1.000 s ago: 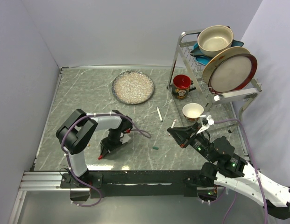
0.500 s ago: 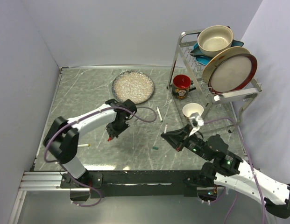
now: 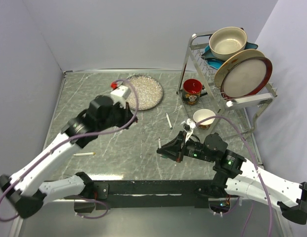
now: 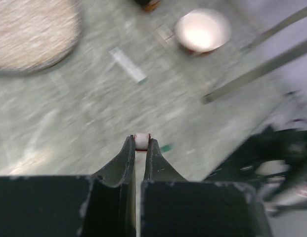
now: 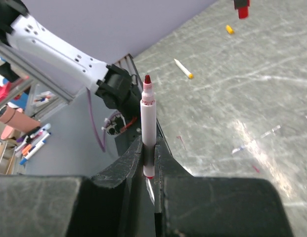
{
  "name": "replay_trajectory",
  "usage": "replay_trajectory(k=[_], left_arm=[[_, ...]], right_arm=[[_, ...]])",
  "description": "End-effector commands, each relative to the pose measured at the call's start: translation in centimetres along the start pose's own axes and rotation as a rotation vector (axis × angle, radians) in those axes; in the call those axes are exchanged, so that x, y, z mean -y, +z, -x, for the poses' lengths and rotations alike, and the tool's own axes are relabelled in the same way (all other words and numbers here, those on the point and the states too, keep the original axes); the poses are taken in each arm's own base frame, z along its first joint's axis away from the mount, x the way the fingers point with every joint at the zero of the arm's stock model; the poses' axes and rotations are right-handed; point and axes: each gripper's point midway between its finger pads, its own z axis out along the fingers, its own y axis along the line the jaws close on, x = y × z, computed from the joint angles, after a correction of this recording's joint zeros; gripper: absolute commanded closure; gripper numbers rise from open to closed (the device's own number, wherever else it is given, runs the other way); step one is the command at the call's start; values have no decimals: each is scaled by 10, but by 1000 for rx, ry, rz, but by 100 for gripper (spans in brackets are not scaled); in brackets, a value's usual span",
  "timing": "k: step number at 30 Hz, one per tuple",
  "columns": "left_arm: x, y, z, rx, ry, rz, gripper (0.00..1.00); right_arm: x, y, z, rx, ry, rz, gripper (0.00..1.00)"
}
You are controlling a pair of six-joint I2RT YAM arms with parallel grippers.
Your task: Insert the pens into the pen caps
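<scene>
The marbled grey-green table (image 3: 143, 163) is carrying everything. A dish rack (image 3: 244, 102) is standing at its far right corner and a speckled plate (image 3: 146, 94) is sitting by the far edge.

Both arms are working above the table. The left claw (image 3: 113, 86) is hanging high over the far-left part, close beside the plate, its jaws pinched together on the red cap (image 4: 142, 142). The right claw (image 5: 150, 149) is reaching in from the near right corner toward the middle, clamped on the red-tipped pen (image 5: 148, 123), which is standing upright with its tip free. Pen and cap are well apart, so from where I am watching this first pairing is only being lined up, not joined.

The rest is waiting. A green-tipped pen (image 4: 127, 65) is lying uncapped toward the middle of the table, and a yellow-tipped pen (image 3: 84, 154) is lying near the near-left corner. The orange cap (image 5: 229, 29) is resting a little beyond that pen. The green cap (image 4: 166, 147) is lying near the middle of the near edge. I am seeing no pen capped yet, so all three insertions seem to be left.
</scene>
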Motion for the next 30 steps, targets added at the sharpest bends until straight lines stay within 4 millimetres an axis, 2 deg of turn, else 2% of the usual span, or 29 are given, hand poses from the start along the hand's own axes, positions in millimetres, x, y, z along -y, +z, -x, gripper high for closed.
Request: replay_trajectory(k=[1,3,4,5,7,8,13,19,21,30], left_arm=[[59,-20,36,257,-117,-343,99],[73,-50,53,381,-133,-443,99],[73,-52,47,394,-135,-467,99],[77,-65,50,428,-148,-498,99],[80,-70,45,433,-138,-534,99],[82,-74,43,429,-129,-549,99],[90,-71,26,335,-141,-593,99],[99,-70,22,254,-183,-635,99],[98,-66,13,205,-184,-623,99],[93,-63,2,159,-181,-592,99]], right_arm=[[-14,8,28,82,-45,54,100],[-9,14,29,78,-41,30,100],[-9,16,30,81,-37,31,100],[-9,20,29,71,-19,37,100],[-12,24,31,75,-4,52,100],[-12,29,27,54,9,59,100],[-8,42,21,33,22,66,100],[-8,38,22,40,-29,67,100],[-8,37,20,29,-35,63,100],[-3,40,10,-14,-37,50,100]])
